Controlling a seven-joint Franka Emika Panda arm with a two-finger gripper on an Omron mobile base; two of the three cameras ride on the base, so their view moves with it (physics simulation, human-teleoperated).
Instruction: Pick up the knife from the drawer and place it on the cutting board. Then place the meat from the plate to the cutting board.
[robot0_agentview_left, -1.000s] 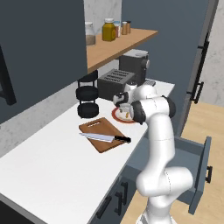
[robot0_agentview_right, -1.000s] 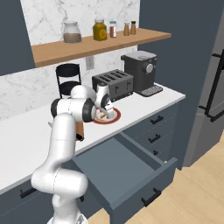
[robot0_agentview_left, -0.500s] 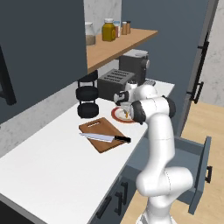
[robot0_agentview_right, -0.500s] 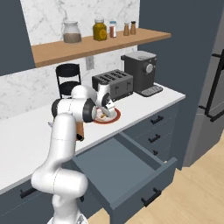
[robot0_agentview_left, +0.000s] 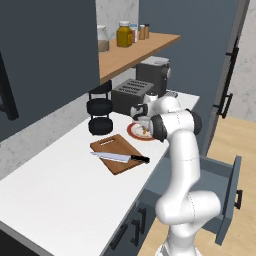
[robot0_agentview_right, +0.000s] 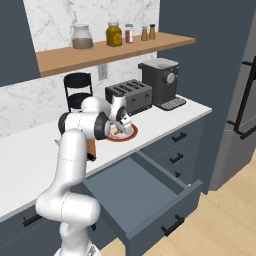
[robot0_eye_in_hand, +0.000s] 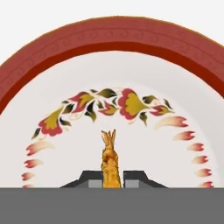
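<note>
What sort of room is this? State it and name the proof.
A kitchen, by the look of it: a toaster and coffee machine stand on the counter, with a cutting board and knife nearby.

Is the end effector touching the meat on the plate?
Touching. The hand view shows the end effector shut on the meat, its dark fingertips pressed against both sides with no gap, over the plate.
</note>
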